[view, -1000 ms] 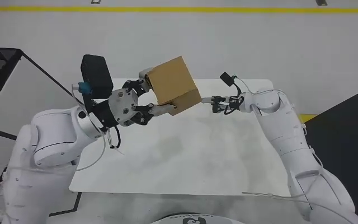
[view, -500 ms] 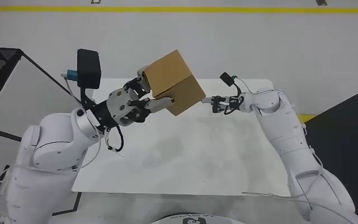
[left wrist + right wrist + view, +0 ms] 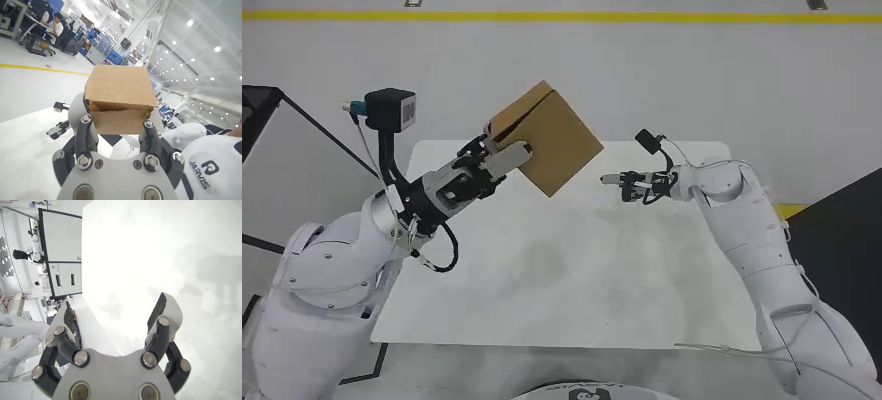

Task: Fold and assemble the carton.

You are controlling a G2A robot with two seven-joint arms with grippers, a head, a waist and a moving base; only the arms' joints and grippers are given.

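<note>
A brown cardboard carton (image 3: pixel 547 135) is held in the air above the far left part of the white table (image 3: pixel 572 280), tilted on one corner. My left gripper (image 3: pixel 504 155) is shut on its near end. In the left wrist view the carton (image 3: pixel 119 94) sits between the two fingers, and one end flap (image 3: pixel 117 121) is folded in with a ragged gap along its upper edge. My right gripper (image 3: pixel 610 181) hangs open to the right of the carton, apart from it. Its ribbed pads (image 3: pixel 157 309) have nothing between them over the bare table (image 3: pixel 141 256).
The table's far edge lies just behind the carton, with grey floor and a yellow line (image 3: pixel 562 16) beyond. A black frame (image 3: pixel 272 110) stands off the table's left side. A white cabinet with drawers (image 3: pixel 62 262) stands past the table edge.
My left arm has turned the carton in the air, keeping it almost in the same place. The wrist has rolled with it. The right arm has stayed where it was.
</note>
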